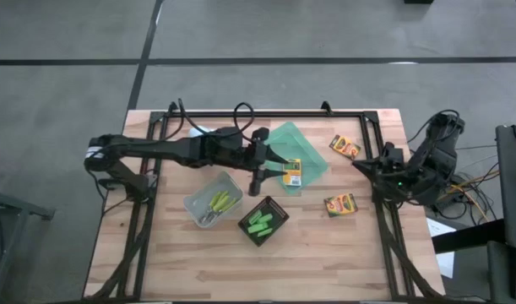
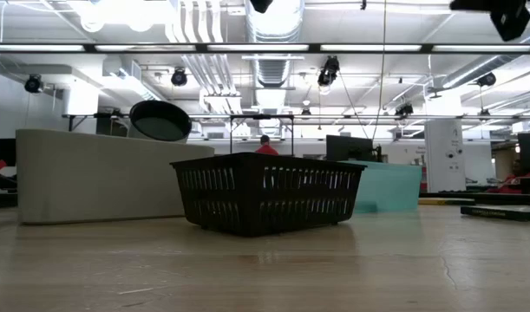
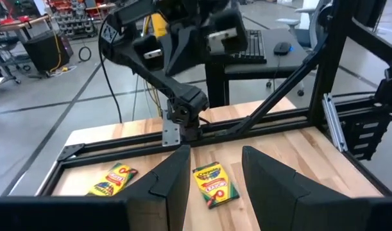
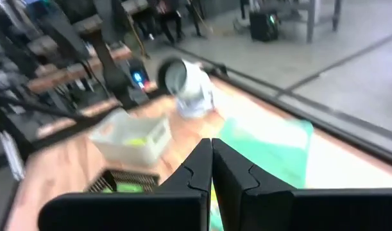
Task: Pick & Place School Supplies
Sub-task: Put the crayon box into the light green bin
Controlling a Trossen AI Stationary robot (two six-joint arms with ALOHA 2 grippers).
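My left gripper (image 1: 279, 167) hangs open over the table's middle, pointing toward the right edge, with nothing between its fingers (image 3: 215, 154). Beside it a yellow-and-green crayon box (image 1: 291, 171) lies flat on the near corner of the translucent green tray (image 1: 301, 145). Two more crayon boxes lie flat on the wood at the right, one far (image 1: 344, 146) (image 3: 112, 179) and one near (image 1: 339, 203) (image 3: 212, 183). My right gripper (image 1: 356, 164) (image 4: 212, 144) is shut and empty above the table's right edge, pointing left.
A clear bin (image 1: 214, 200) holding green-handled scissors stands near the middle. To its right a black basket (image 1: 263, 221) (image 2: 266, 192) holds green markers. A black frame rail (image 1: 266, 114) runs round the table. Bare wood lies along the near edge.
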